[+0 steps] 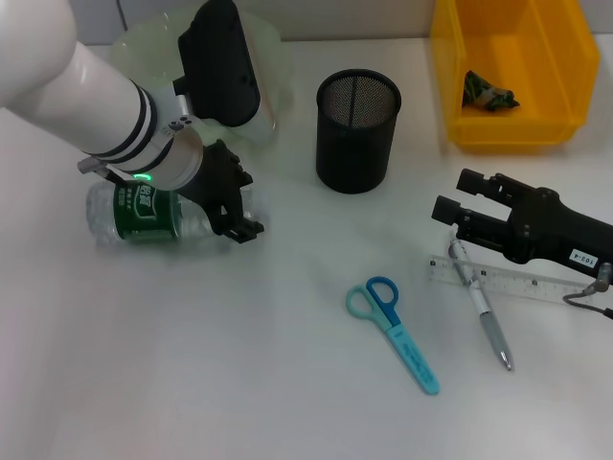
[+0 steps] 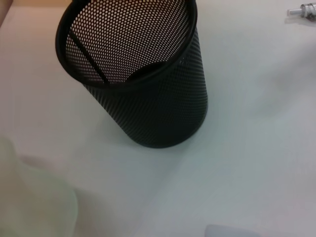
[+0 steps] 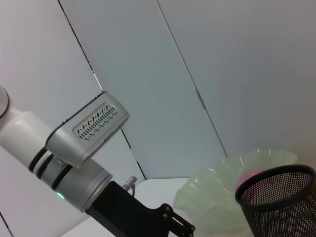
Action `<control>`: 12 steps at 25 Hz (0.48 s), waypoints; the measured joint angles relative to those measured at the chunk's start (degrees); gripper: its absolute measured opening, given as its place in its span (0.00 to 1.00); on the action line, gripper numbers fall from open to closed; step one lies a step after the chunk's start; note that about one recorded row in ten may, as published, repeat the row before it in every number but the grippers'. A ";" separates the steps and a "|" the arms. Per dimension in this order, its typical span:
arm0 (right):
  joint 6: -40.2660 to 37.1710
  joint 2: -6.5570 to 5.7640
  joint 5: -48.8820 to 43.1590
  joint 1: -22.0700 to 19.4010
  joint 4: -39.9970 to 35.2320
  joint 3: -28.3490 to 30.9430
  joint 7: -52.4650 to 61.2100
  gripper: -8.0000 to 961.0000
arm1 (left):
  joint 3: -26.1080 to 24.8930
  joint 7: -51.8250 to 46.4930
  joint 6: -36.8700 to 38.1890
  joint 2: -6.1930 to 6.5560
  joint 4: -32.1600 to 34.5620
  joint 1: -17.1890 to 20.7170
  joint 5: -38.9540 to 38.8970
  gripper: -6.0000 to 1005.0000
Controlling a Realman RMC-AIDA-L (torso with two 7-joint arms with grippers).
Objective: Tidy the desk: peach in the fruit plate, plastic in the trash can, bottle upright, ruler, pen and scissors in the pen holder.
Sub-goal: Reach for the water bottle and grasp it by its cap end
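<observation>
A clear bottle [image 1: 144,213] with a green label lies on its side at the left of the desk. My left gripper [image 1: 235,203] is down at its cap end. The black mesh pen holder [image 1: 356,129] stands upright at the middle back and is large at the top of the left wrist view [image 2: 148,98]. Blue scissors [image 1: 393,331], a clear ruler [image 1: 522,281] and a silver pen [image 1: 482,309] lie flat at the front right. My right gripper [image 1: 453,196] is open and empty just above the ruler. The pink peach [image 3: 252,177] sits in the pale green fruit plate [image 3: 217,197]. Crumpled plastic [image 1: 488,93] lies in the yellow bin [image 1: 565,105].
The fruit plate [image 1: 278,57] stands at the back left, mostly hidden behind my left arm. The yellow bin stands at the back right corner. Open white desk lies between the bottle and the scissors.
</observation>
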 joint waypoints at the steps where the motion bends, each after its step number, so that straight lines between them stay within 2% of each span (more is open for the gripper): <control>1: 0.20 0.01 0.00 0.05 0.00 0.00 0.00 0.80 | 0.06 0.48 -0.26 0.00 -0.05 0.00 0.05 0.74; 5: 0.69 0.03 0.00 0.16 -0.01 0.00 0.00 0.80 | 0.13 0.75 -0.71 0.00 -0.13 0.00 0.13 0.74; 12: 1.33 0.09 0.00 0.70 -0.02 0.00 0.00 0.80 | 1.09 0.79 -1.44 0.00 -0.52 -0.31 1.53 0.53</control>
